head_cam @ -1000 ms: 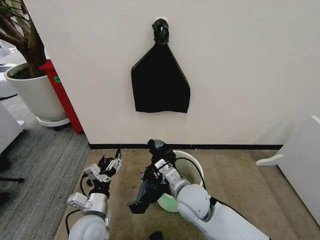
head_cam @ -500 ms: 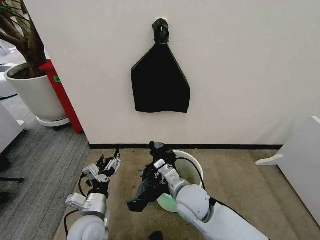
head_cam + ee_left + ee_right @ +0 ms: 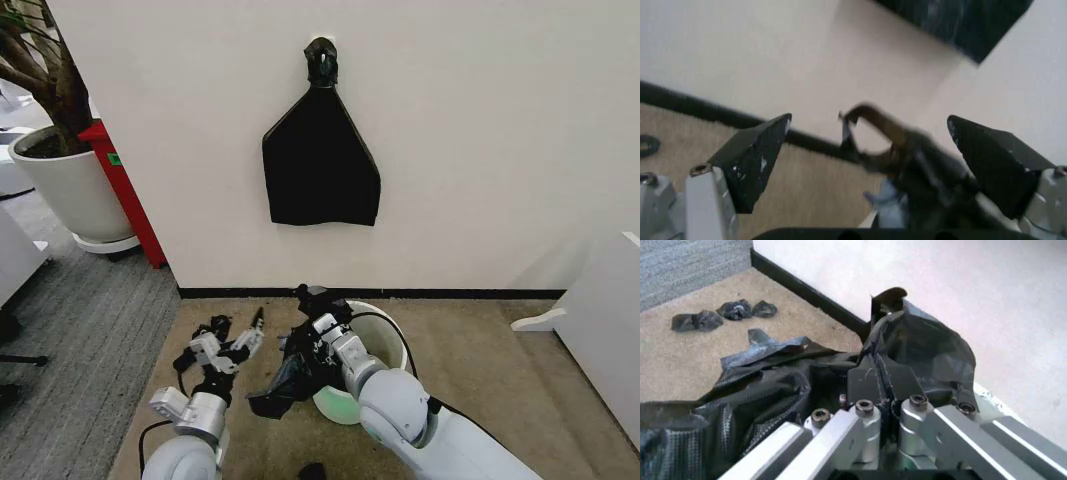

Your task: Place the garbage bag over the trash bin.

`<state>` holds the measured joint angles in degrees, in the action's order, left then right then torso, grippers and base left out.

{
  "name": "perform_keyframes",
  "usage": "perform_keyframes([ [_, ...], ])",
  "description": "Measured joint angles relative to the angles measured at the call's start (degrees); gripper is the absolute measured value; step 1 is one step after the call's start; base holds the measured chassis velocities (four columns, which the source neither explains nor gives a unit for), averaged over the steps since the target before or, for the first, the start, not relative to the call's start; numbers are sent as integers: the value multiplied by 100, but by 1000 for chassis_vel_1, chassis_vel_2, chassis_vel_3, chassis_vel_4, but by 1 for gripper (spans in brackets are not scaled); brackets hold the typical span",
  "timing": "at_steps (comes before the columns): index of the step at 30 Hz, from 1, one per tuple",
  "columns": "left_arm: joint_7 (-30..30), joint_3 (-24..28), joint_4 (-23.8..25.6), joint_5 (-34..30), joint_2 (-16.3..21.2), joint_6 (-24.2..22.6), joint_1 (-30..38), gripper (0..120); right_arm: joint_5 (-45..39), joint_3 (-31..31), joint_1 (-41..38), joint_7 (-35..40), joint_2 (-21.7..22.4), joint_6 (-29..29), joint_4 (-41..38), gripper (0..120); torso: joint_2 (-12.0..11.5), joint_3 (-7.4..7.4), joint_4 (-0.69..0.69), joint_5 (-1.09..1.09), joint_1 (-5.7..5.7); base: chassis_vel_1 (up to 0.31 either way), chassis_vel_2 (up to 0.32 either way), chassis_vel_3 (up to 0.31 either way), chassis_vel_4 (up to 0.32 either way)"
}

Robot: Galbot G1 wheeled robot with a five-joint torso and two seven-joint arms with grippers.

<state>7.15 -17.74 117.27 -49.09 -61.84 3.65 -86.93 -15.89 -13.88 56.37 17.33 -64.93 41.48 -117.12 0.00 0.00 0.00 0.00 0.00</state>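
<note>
The right gripper had its fingers pressed together on a fold of the thin, crinkly, glossy black plastic garbage bag, at the near-left rim of the small round cream-white plastic trash bin. In the right wrist view the black fingers met flat on the film, and the bag spilled loosely from them. The bag hung outside the bin's left wall, trailing down to the tan carpet; the bin's mouth stood uncovered. The left gripper, fingers spread wide and empty, was held above the carpet to the left of the bin, near the bag but apart from it. Its two dark fingertips framed the bag from that side.
</note>
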Motion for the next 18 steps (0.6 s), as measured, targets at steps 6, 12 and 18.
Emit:
perform_keyframes([
  [6, 45, 66, -151, -36, 410, -283, 138, 91, 72, 49, 77, -42, 19, 0, -92, 0, 0, 0, 1, 0, 0, 0, 0, 0, 0],
  [12, 65, 194, -248, -210, 658, -331, 366, 91, 149, 64, 122, -81, 9, 0, -166, 0, 0, 0, 0, 0, 0, 0, 0, 0, 0],
  [18, 75, 573, -270, -393, 726, -359, 563, 91, 196, -3, 96, -101, -42, 0, -122, 0, 0, 0, 1, 0, 0, 0, 0, 0, 0],
])
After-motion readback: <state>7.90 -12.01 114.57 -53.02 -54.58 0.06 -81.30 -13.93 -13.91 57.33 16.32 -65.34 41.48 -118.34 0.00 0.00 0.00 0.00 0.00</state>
